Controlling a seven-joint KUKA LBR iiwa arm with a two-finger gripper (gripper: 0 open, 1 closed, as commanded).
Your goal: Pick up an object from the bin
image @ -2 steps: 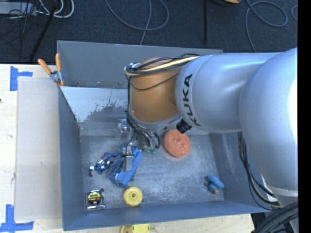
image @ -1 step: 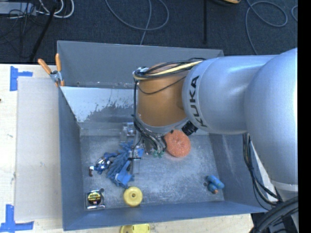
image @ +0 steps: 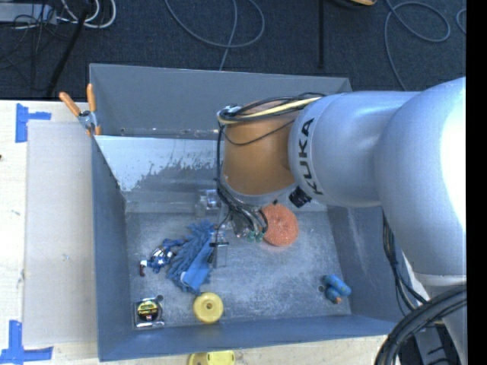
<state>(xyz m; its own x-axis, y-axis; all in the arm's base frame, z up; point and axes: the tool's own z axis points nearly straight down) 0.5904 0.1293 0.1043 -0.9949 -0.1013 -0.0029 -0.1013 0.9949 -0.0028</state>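
Closest up is the big silver KUKA arm (image: 380, 150), and it blocks a good chunk of the grey metal bin (image: 106, 204), basically the whole right back corner. Its rounded orange wrist cover (image: 255, 158) hides most of the gripper (image: 222, 238) too, so honestly I can't tell if it's open or closed, or whether it has hold of anything.

What pokes out sits right over a blue crumpled thing (image: 194, 255) left of the floor's middle. It's bright blue, long and bunched up, could be cloth or soft plastic, hard to say.

Also in the bin:
- a round orange-red spongy ball (image: 280, 226), just beside the gripper and partly under the wrist
- a small shiny blue-and-silver bit (image: 154, 259), touching the blue thing's left end
- a yellow round disc (image: 208, 307) and a little black-and-yellow tape measure (image: 148, 311), near the front wall
- a small blue piece (image: 335, 286), well apart at front right
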